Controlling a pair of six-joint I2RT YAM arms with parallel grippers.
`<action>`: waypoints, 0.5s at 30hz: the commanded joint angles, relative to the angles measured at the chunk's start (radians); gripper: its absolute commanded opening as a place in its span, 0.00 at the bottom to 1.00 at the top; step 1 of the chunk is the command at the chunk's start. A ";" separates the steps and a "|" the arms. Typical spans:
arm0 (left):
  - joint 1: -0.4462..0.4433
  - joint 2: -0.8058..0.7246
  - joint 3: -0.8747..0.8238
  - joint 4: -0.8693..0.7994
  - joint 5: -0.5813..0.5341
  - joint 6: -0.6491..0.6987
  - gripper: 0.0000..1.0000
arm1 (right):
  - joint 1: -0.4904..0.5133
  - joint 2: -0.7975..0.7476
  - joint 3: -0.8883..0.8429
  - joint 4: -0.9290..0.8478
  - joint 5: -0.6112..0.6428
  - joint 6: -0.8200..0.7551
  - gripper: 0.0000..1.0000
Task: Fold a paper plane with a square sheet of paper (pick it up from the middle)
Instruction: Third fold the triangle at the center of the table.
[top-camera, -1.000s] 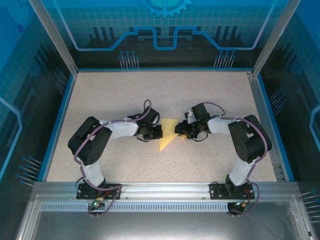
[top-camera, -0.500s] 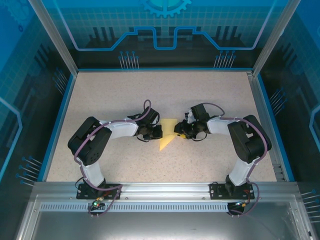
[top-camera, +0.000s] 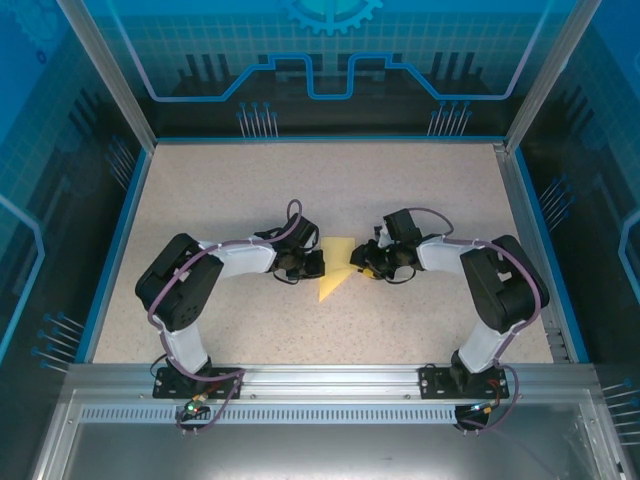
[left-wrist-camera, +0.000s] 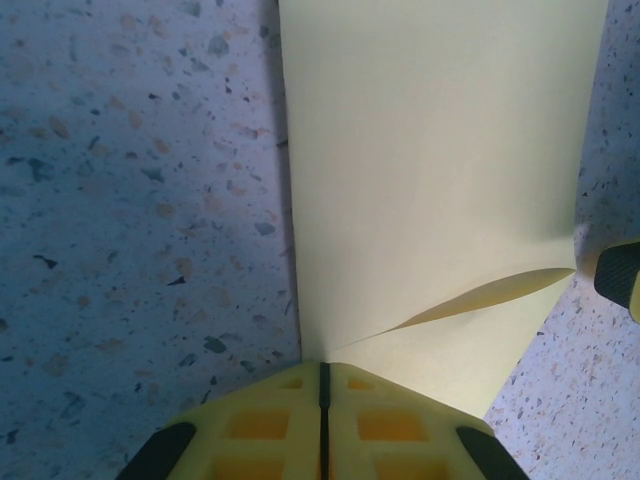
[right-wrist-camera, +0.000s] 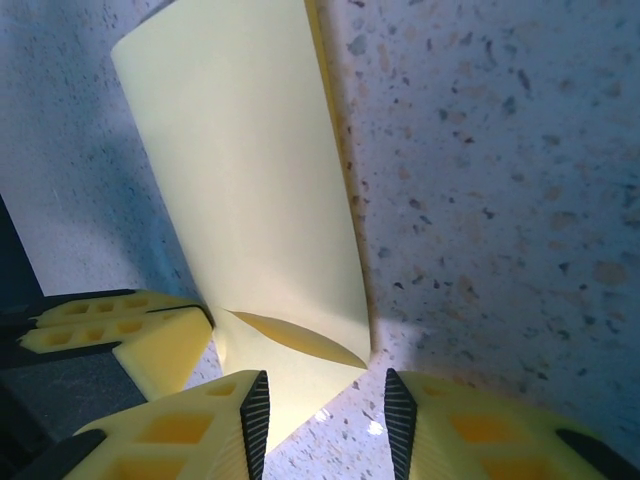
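The square sheet of paper (top-camera: 335, 268) lies pale yellow in the middle of the table, folded into a narrow shape whose point aims at the near left. In the left wrist view the paper (left-wrist-camera: 430, 180) has a raised flap, and its edge runs into my left gripper (left-wrist-camera: 322, 365), which is shut on it. My left gripper (top-camera: 322, 263) sits at the paper's left side. My right gripper (top-camera: 358, 262) is at its right side. In the right wrist view the right gripper (right-wrist-camera: 325, 400) is open, low over the table, and a corner of the paper (right-wrist-camera: 250, 180) reaches between its fingers.
The speckled table (top-camera: 330, 190) is bounded by a blue rim and dark blue patterned walls (top-camera: 128, 210). The left gripper's yellow fingers (right-wrist-camera: 120, 335) show beside the paper in the right wrist view. A tip of the right finger (left-wrist-camera: 620, 280) shows at the right edge of the left wrist view.
The right arm has shifted very slightly to the right. The paper and the left gripper have stayed where they were.
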 joint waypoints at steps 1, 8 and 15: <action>0.006 -0.011 -0.026 -0.025 -0.025 0.001 0.08 | 0.020 0.011 -0.007 0.025 -0.010 0.032 0.38; 0.006 -0.013 -0.024 -0.024 -0.023 0.000 0.08 | 0.028 0.035 0.006 0.017 0.005 0.051 0.38; 0.007 -0.012 -0.026 -0.020 -0.019 -0.002 0.08 | 0.031 0.046 0.008 0.029 -0.005 0.056 0.37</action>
